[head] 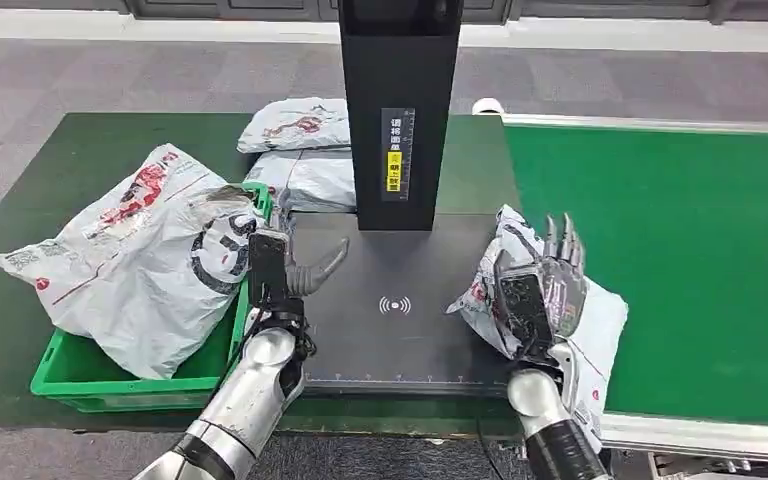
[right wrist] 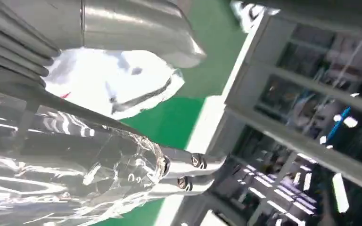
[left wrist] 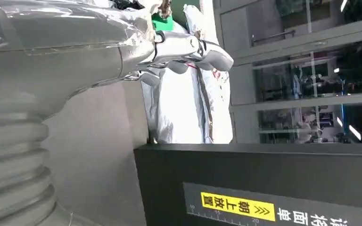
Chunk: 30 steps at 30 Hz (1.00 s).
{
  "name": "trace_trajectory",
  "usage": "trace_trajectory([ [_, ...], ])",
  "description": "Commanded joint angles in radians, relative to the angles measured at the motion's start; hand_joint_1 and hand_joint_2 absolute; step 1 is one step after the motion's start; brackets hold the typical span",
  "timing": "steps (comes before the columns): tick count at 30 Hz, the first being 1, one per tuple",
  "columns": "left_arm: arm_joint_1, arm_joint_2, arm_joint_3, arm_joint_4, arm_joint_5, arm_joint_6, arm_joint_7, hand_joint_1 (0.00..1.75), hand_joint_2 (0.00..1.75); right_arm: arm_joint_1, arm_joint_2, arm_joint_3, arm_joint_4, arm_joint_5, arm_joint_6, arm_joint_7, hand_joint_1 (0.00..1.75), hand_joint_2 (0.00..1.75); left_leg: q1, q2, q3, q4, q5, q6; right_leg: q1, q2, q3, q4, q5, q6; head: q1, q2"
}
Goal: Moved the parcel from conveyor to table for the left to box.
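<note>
Left hand: the left hand [head: 278, 268] is seen at 7 o'clock, over the left edge of the dark scan plate [head: 390, 335]; fingers are extended and spread, the thumb angled toward 2 o'clock, nothing held.
Right hand: the right hand [head: 543, 290] is raised at 5 o'clock, fingers straight up and slightly apart, held above the parcel [head: 600, 320]; no closed grip is seen.
Parcel: a white bag lying across the plate's right edge and the green conveyor [head: 680, 250].
Green crate [head: 140, 385]: at 8 o'clock on the worktop [head: 20, 330], holding a large white bag [head: 130, 265].
Black post [head: 398, 110]: at 12 o'clock, two bags [head: 300, 150] beside it.
</note>
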Motion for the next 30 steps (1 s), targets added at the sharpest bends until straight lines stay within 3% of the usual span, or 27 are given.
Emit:
trace_trajectory([
  [1, -0.036, 0.017, 0.047, 0.064, -0.027, -0.034, 0.012, 0.00, 1.75, -0.019, -0.012, -0.146, 0.358, 0.057, 0.287, 0.242, 0.00, 1.75, 0.000, 0.001, 0.004, -0.003, 0.000, 0.000, 0.001, -0.003, 0.005, -0.003, 0.000, -0.001, 0.000, 0.000],
  [4, -0.051, 0.017, 0.037, 0.069, -0.045, -0.052, 0.034, 0.00, 1.75, -0.043, -0.010, -0.150, 0.517, 0.099, 0.409, 0.258, 0.00, 1.75, 0.001, 0.003, 0.006, -0.004, 0.000, 0.001, 0.002, -0.004, 0.007, -0.005, 0.000, -0.002, 0.000, 0.000],
  [5, -0.053, 0.015, 0.036, 0.069, -0.051, -0.055, 0.039, 0.00, 1.75, -0.038, -0.008, -0.151, 0.533, 0.110, 0.436, 0.252, 0.58, 1.75, 0.001, 0.002, 0.005, -0.003, 0.000, 0.000, 0.002, -0.004, 0.006, -0.004, 0.000, -0.002, 0.000, 0.000],
  [6, -0.053, 0.015, 0.033, 0.067, -0.057, -0.057, 0.044, 0.00, 1.75, -0.037, -0.004, -0.158, 0.540, 0.107, 0.462, 0.246, 1.75, 1.75, 0.001, 0.001, 0.004, -0.002, 0.000, 0.000, 0.002, -0.004, 0.005, -0.003, 0.000, -0.001, 0.000, 0.000],
  [9, -0.047, 0.016, 0.030, 0.060, -0.062, -0.060, 0.046, 0.00, 1.75, -0.034, -0.003, -0.162, 0.537, 0.101, 0.490, 0.238, 1.75, 1.75, 0.000, 0.001, 0.003, -0.001, 0.000, 0.000, 0.001, -0.003, 0.003, -0.002, 0.000, -0.001, -0.001, 0.000],
  [15, -0.027, 0.022, 0.022, 0.040, -0.076, -0.061, 0.053, 0.00, 1.75, -0.017, 0.002, -0.178, 0.491, 0.072, 0.564, 0.209, 1.75, 1.75, 0.001, 0.007, 0.017, -0.002, -0.006, -0.002, 0.004, 0.003, 0.015, -0.003, -0.002, -0.002, 0.000, 0.000],
  [20, -0.006, 0.029, 0.024, 0.012, -0.079, -0.049, 0.059, 0.00, 1.75, -0.010, 0.026, -0.205, 0.387, 0.043, 0.548, 0.141, 1.75, 1.75, 0.001, 0.014, 0.027, -0.002, -0.009, -0.004, 0.007, 0.010, 0.022, -0.004, -0.002, -0.005, 0.000, 0.000],
  [26, -0.003, 0.030, 0.025, 0.004, -0.080, -0.051, 0.065, 0.00, 1.75, -0.005, 0.025, -0.203, 0.361, 0.040, 0.552, 0.159, 1.75, 1.75, 0.004, 0.015, 0.028, -0.003, -0.010, -0.006, 0.008, 0.011, 0.023, -0.004, -0.003, -0.007, 0.000, 0.000],
  [28, -0.004, 0.029, 0.029, 0.001, -0.081, -0.047, 0.068, 0.00, 1.75, -0.001, 0.038, -0.215, 0.311, 0.032, 0.497, 0.084, 1.75, 1.75, 0.004, 0.015, 0.029, -0.003, -0.010, -0.006, 0.009, 0.011, 0.024, -0.003, -0.004, -0.007, 0.000, 0.000],
  [30, -0.004, 0.025, 0.034, -0.007, -0.084, -0.047, 0.074, 0.00, 1.75, 0.037, 0.059, -0.207, 0.130, 0.041, 0.402, 0.036, 1.75, 1.75, 0.005, 0.016, 0.029, -0.002, -0.011, -0.006, 0.010, 0.013, 0.024, -0.002, -0.004, -0.007, 0.000, 0.000],
])
